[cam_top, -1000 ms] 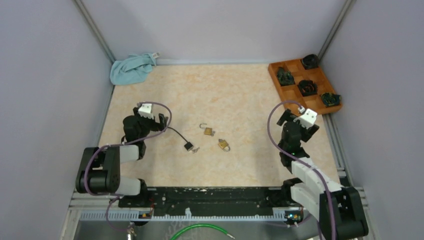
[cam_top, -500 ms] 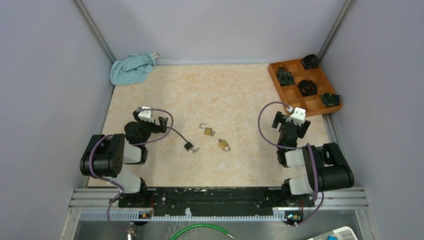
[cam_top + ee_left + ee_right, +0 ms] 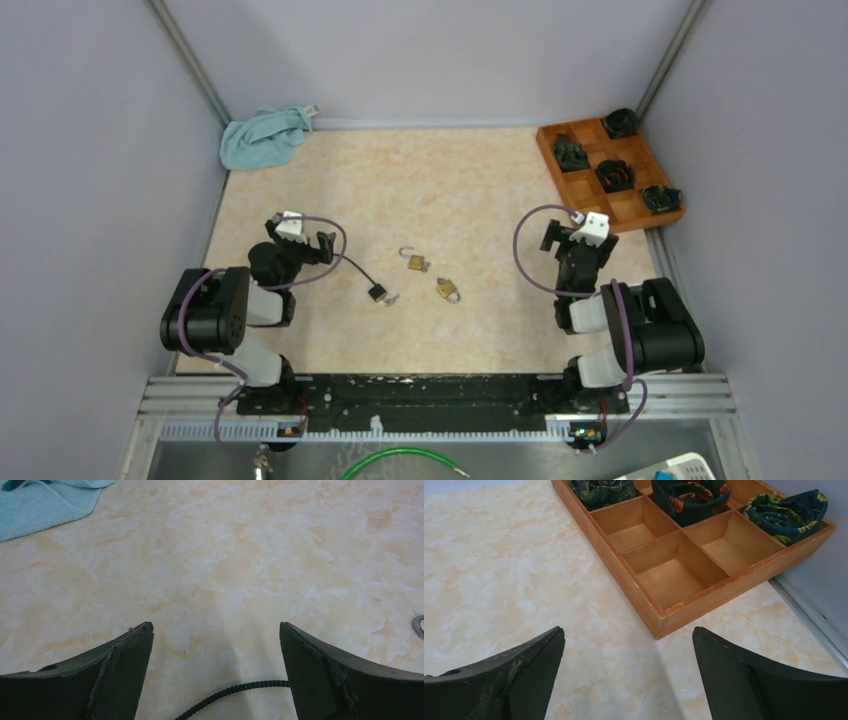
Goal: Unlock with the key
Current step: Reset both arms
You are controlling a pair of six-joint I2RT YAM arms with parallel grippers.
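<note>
**Top view:** The left tool [image 3: 298,236] and the right tool [image 3: 577,242] both stand wide and hold nothing. Between the arms, mid-worktop [image 3: 480,190], lie a black padlock [image 3: 378,293] on a black cable [image 3: 352,266], a brass padlock [image 3: 414,262] with its shackle open, and a second brass padlock [image 3: 447,290].

**Left wrist view:** The cable crosses the worktop between the spread fingers [image 3: 115,680]. A blue towel [image 3: 45,502] lies far left.

**Right wrist view:** The spread fingers [image 3: 514,680] face a wooden tray [image 3: 724,592] that holds rolled cloths [image 3: 784,512].

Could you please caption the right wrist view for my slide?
Open right gripper over the table, facing a wooden tray of rolled cloths.
</note>
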